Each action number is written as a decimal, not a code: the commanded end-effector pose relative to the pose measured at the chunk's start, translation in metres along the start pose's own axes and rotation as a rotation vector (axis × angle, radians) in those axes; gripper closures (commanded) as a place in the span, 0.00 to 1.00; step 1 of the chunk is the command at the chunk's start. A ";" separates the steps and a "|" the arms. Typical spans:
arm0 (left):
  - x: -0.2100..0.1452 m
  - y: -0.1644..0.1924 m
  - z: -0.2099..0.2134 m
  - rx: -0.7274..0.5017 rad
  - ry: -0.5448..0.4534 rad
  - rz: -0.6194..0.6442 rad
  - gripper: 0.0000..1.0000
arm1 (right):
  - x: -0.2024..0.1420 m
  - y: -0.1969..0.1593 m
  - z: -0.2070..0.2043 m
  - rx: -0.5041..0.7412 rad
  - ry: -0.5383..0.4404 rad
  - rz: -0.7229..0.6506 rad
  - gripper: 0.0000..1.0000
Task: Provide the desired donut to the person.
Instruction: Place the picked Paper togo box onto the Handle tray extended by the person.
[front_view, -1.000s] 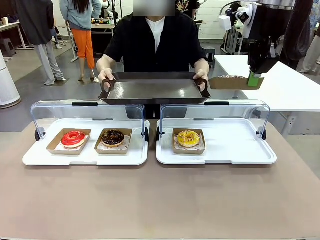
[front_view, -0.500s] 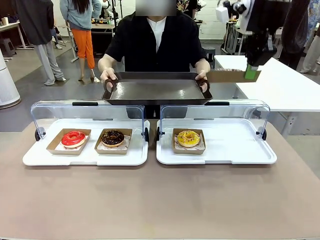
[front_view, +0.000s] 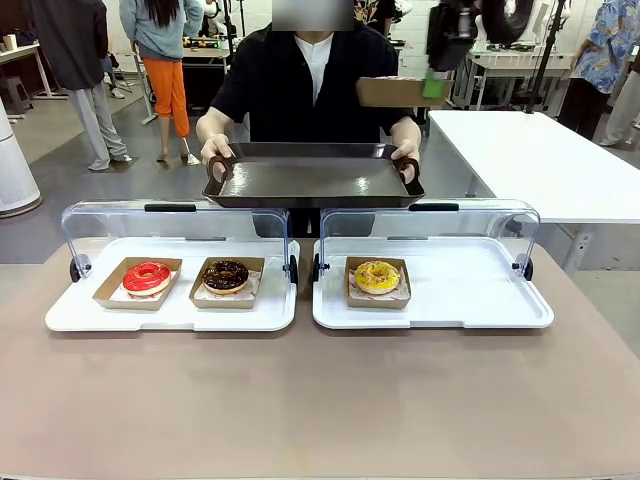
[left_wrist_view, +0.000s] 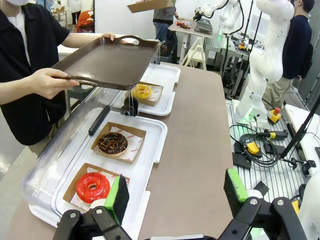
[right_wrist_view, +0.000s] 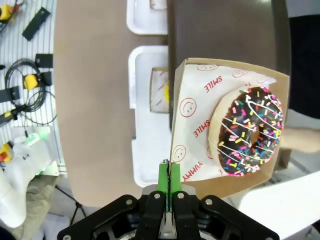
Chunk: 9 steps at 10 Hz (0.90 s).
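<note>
Moved: brown card tray (front_view: 390, 92) with sprinkled chocolate donut (right_wrist_view: 248, 131) now above right end of dark serving tray (front_view: 300, 185) held by person (front_view: 300, 80) | right end effector (right_wrist_view: 169, 170) clamped on card edge; left end effector (left_wrist_view: 176, 191) gaping, empty | step: delivery | next: lower, release.

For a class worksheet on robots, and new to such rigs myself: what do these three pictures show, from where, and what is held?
A two-armed robot shares a table with a person. One picture looks across the table; two come from cameras on the arms' wrists. One white tray holds a red donut and a chocolate donut, the other white tray a yellow donut. The right tool, shut, pinches the edge of a carton with a sprinkled donut, above the dark tray the person holds. The left tool is open, empty.
</note>
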<state>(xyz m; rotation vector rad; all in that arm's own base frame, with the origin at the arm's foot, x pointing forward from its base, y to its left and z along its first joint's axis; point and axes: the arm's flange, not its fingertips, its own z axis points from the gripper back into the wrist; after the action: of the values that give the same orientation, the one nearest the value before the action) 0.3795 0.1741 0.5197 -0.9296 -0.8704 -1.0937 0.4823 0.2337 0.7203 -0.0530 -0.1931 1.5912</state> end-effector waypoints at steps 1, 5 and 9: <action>0.001 -0.001 0.001 -0.002 -0.017 -0.013 0.00 | 0.025 -0.031 -0.007 -0.027 0.029 -0.028 0.99; 0.001 -0.001 0.001 -0.002 -0.017 -0.013 0.00 | 0.029 -0.066 -0.064 -0.039 0.028 -0.079 0.99; 0.001 -0.001 0.001 -0.002 -0.017 -0.013 0.00 | 0.016 -0.079 -0.099 0.064 -0.042 -0.060 0.99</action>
<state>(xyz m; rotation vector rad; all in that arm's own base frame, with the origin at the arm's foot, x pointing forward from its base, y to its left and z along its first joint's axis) 0.3794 0.1743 0.5197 -0.9294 -0.8705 -1.0932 0.5714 0.2625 0.6346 -0.0035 -0.1760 1.5243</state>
